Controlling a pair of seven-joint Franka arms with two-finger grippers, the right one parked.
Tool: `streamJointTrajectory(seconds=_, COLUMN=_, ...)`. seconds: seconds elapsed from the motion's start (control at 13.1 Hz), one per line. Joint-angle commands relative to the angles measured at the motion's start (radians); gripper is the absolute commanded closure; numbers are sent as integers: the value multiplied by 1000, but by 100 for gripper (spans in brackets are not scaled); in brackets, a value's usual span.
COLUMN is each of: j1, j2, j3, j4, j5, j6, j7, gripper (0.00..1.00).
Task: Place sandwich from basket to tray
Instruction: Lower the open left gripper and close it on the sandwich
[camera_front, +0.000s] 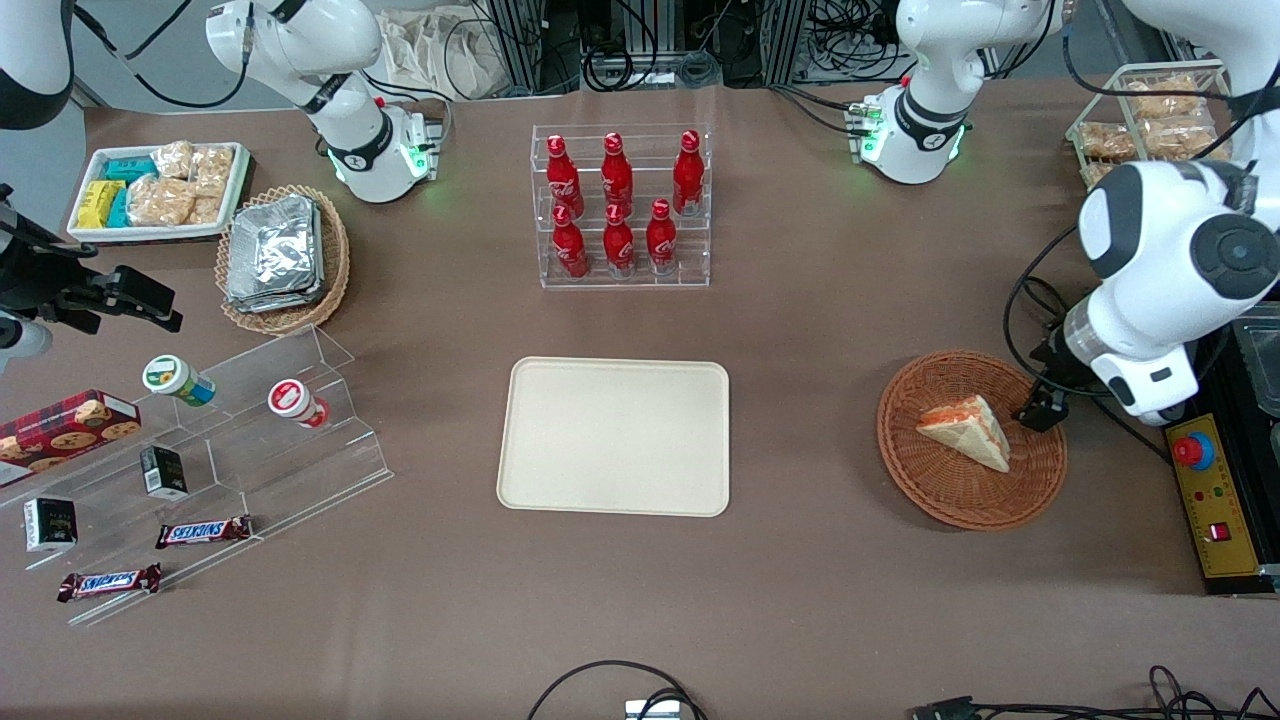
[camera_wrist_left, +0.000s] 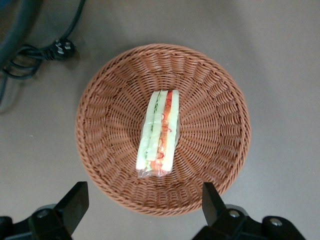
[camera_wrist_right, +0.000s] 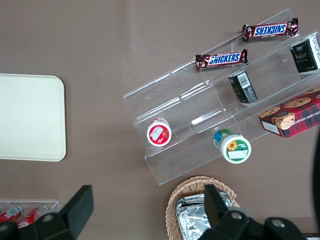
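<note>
The sandwich (camera_front: 968, 429) (camera_wrist_left: 159, 132), a wrapped wedge of white bread with orange-red and green layers, lies in the round reddish-brown basket (camera_front: 925, 480) (camera_wrist_left: 210, 105) toward the working arm's end of the table. My gripper (camera_front: 1040, 412) (camera_wrist_left: 144, 202) hovers above the basket's rim, its black fingers (camera_wrist_left: 75, 200) spread wide, open with nothing between them. The cream tray (camera_front: 614, 436) (camera_wrist_right: 30, 117) lies flat in the middle of the table, bare.
A clear rack of red bottles (camera_front: 622, 205) stands farther from the front camera than the tray. A yellow control box (camera_front: 1215, 505) and cables (camera_wrist_left: 35, 50) lie beside the basket. A clear stepped shelf with snacks (camera_front: 200, 470) and a tan basket of foil packets (camera_front: 283, 257) sit toward the parked arm's end.
</note>
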Motion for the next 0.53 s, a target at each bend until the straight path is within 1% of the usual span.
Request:
streamJointTrajectory(seconds=0.0, j1=1, j2=27, j3=-1, j4=-65, j5=0, j6=124, j7=-35, gripper=0)
streamJointTrajectory(seconds=0.23, j1=-2, j2=77, j3=-1, j4=-120, j5=4, j6=248, j7=-35, gripper=0)
streamJointTrajectory(seconds=0.46, j1=-6, j2=127, j3=-1, j4=-130, j5=15, j6=299, j7=-34, gripper=0)
